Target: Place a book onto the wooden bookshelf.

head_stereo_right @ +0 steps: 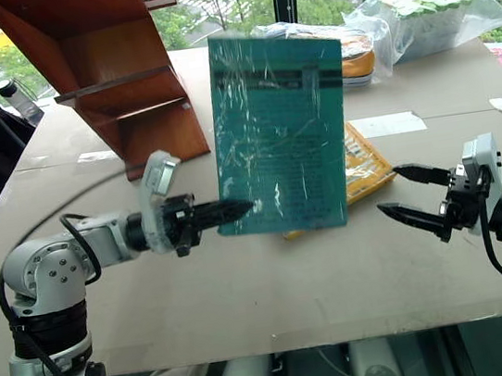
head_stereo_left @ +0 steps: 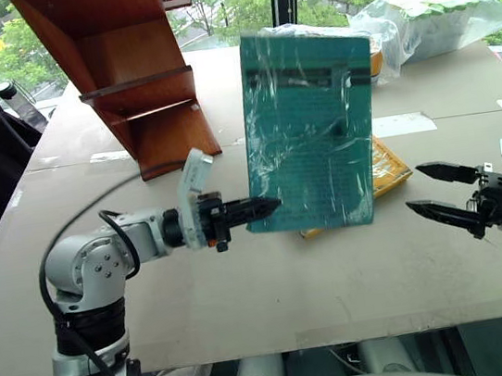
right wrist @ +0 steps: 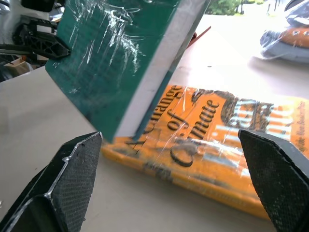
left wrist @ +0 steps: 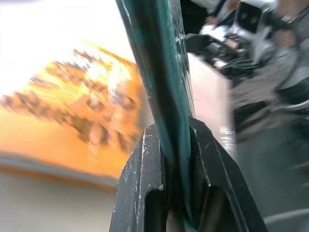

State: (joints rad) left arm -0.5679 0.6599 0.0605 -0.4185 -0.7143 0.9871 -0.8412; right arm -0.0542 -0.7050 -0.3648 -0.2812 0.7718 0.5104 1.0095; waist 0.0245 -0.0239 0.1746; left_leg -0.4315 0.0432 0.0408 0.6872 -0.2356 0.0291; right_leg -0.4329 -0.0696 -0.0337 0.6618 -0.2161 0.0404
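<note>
The wooden bookshelf (head_stereo_left: pixel 138 82) is sitting toward the tabletop's (head_stereo_left: pixel 247 291) far left corner. The left gripper (head_stereo_left: pixel 268 207) is pinching the book's (head_stereo_left: pixel 310 128) lower left edge, fingers clamped on it — holding it upright above the table's middle, over a yellow-orange book (right wrist: pixel 217 140). Stiff, but the plastic wrap is probably making it slippery; a deeper grip looks safer. The right gripper (head_stereo_left: pixel 431 189) is waiting wide apart and empty, near the right edge.
</note>
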